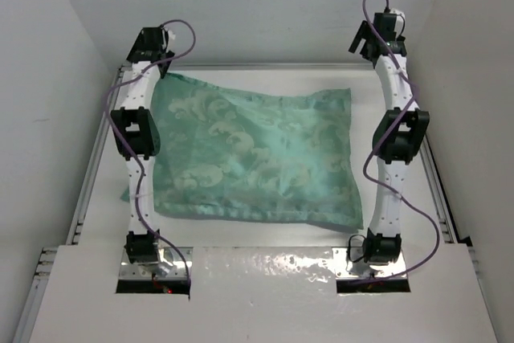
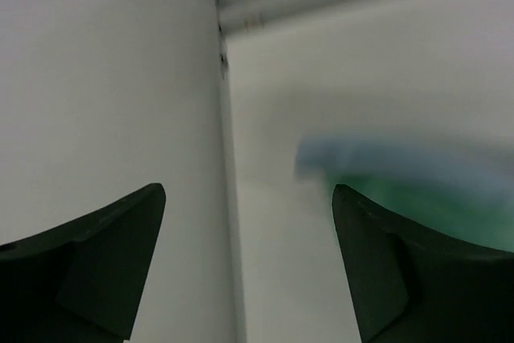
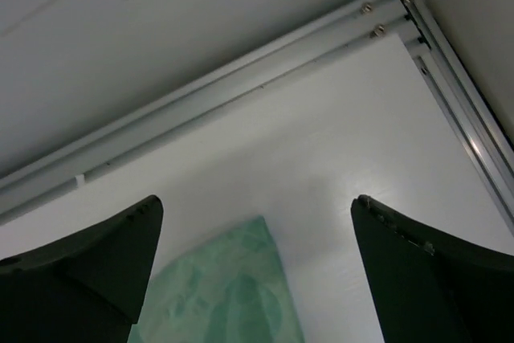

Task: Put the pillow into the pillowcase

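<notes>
The pillowcase (image 1: 257,154) lay plump, patterned green face up, on the worktop (image 1: 100,222). I saw no pillow outside it, so I judged the pillow already in and the task about done. Left fingers (image 2: 120,238) and right fingers (image 3: 104,255) hung spread wide, empty, near its far corners.

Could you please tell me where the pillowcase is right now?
In the top view the pillowcase lies on the table between the left arm and the right arm.

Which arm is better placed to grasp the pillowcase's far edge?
Probably left: the left claw, open, hangs by the pillowcase's far left corner; the right claw, open, stands farther from it.
</notes>
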Tool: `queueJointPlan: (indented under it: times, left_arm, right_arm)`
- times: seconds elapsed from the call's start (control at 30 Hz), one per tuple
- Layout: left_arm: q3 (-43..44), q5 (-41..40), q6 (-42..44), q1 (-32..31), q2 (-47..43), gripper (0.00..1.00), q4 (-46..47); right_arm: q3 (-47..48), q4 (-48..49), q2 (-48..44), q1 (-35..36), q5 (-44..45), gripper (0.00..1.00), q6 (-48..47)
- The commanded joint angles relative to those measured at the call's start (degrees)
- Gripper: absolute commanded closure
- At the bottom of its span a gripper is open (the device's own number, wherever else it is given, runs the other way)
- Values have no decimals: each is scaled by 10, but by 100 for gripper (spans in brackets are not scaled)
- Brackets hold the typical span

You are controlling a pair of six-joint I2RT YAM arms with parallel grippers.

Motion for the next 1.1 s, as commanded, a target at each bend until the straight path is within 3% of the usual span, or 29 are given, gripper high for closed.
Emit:
queueJointPlan:
  times: [0.0, 0.03, 0.1, 0.2, 0.3, 0.47, 0.57, 0.63, 0.73, 0.83, 1.07]
  left_arm:
    - [-100, -92, -51, 18, -79, 15, 41]
    - [-159, -86, -50, 21, -111, 14, 76]
    - [-216, -64, -76, 36, -155, 8, 105]
    - [-119, -5, -161, 78, -143, 4, -17]
    - [-137, 77, -220, 126, -180, 2, -84]
    - [-389, 185, -204, 186, -337, 1, -70]
    - [-515, 189, -169, 199, -406, 1, -57]
    - [-597, 202, -163, 209, -448, 1, -54]
    - [-689, 229, -160, 219, -499, 0, -53]
    - [-777, 254, -163, 221, -544, 0, -37]
    - [-894, 269, -199, 220, -599, 0, 6]
  right_arm:
    - [24, -3, -71, -11, 39, 1, 4]
    - [-115, 78, -112, -11, 34, 1, -1]
    - [-252, 131, -219, -10, 23, 1, -10]
    - [-288, 72, -281, -10, 0, 1, -23]
    - [-329, 11, -330, -10, -40, 1, -29]
    - [-482, -2, -467, -10, -108, 1, -55]
    - [-651, 64, -564, -10, -78, 1, -6]
    - [-715, 95, -613, -10, -53, 1, 40]
    - [-859, 161, -699, -10, -50, 1, 85]
    - [-933, 200, -752, -10, -51, 1, 126]
    - [-1032, 187, -801, -10, 23, 1, 203]
